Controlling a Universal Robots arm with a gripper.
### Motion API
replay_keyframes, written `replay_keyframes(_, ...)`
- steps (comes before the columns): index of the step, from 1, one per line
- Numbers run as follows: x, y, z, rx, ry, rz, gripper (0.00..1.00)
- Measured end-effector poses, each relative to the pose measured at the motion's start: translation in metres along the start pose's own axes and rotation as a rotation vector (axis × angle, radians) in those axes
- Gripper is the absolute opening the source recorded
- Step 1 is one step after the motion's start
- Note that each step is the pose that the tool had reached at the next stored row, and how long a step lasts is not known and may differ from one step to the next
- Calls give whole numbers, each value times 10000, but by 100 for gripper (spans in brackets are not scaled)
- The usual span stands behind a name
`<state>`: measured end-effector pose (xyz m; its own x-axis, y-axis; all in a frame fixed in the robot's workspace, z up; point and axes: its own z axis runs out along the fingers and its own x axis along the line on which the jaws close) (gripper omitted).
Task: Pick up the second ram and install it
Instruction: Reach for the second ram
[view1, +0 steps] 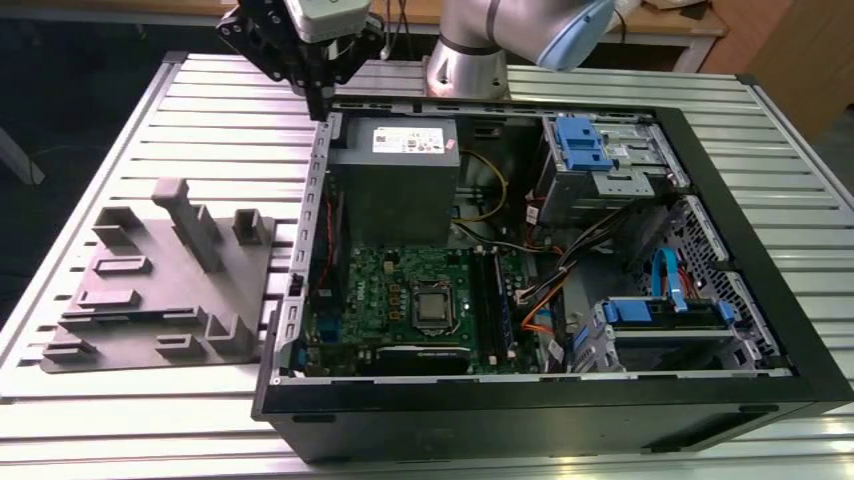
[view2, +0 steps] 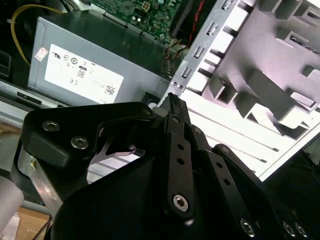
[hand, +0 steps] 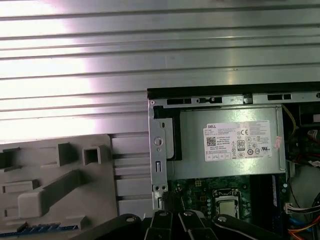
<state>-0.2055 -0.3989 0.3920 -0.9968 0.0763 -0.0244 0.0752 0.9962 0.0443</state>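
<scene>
The arm (view1: 527, 30) reaches toward the exterior view's left, its gripper (view1: 319, 98) pointing straight down; in the second wrist view its fingers (view2: 175, 130) are pressed together.

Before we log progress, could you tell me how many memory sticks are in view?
2 memory sticks: one in a slot on the motherboard beside the processor, one on the holder. Others may be hidden.

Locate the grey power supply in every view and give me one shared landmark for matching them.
Exterior view: power supply in the case's far corner, toward the exterior view's left, behind the motherboard.
Second wrist view: power supply, white label showing, just beyond the end effector.
First wrist view: power supply inside the case's metal edge, beside the motherboard.
Shared landmark: the grey holder block outside the case, in all three.
</scene>
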Motion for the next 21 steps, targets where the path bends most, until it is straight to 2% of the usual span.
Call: replay_keyframes(21, 467, -36, -1, -1, -1, -1, 7)
